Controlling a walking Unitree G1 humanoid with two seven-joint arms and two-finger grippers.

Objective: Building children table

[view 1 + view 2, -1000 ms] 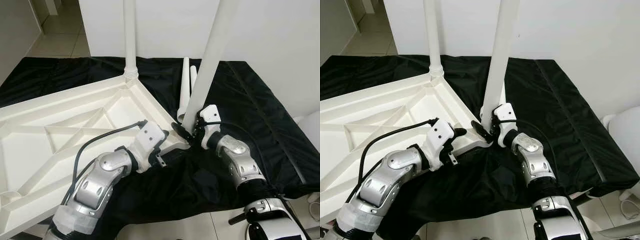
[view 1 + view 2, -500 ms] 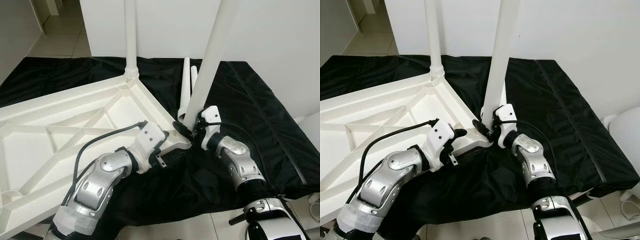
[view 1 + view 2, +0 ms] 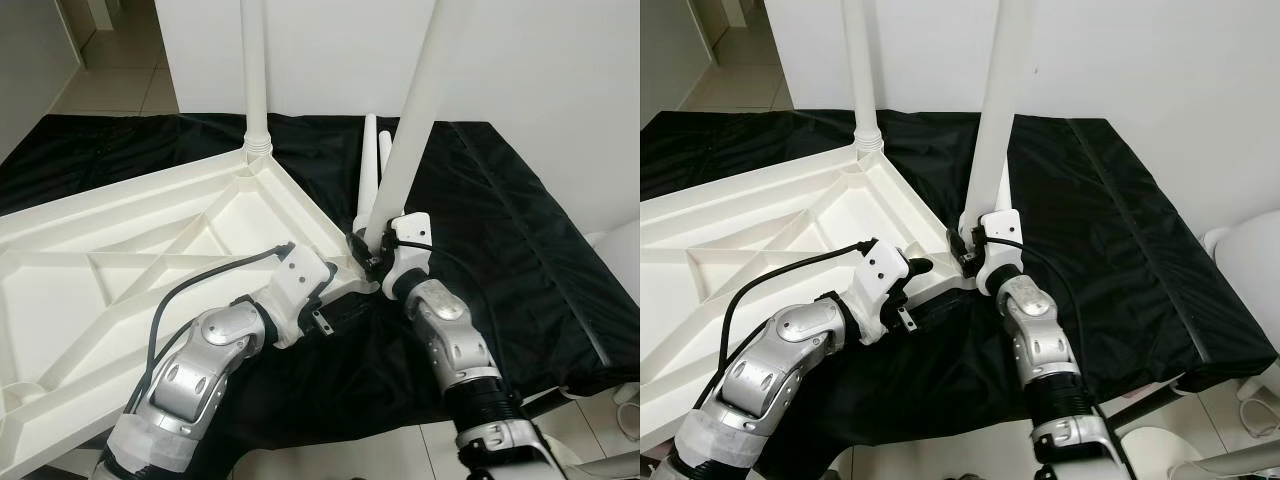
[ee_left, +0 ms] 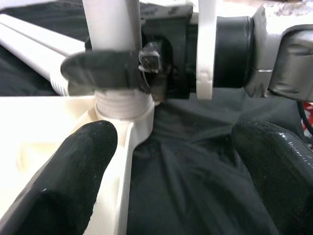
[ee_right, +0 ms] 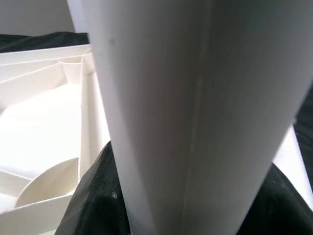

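White tabletop [image 3: 150, 240]: one leg [image 3: 256, 75] seated; right end effector [image 3: 970, 250] clenched on second leg [image 3: 415, 120] at corner socket; left end effector [image 4: 161, 142] released; two spare legs [image 3: 375, 165] remained.

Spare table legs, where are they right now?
Two spare table legs lie on the black cloth behind the near-corner leg held by the right end effector.
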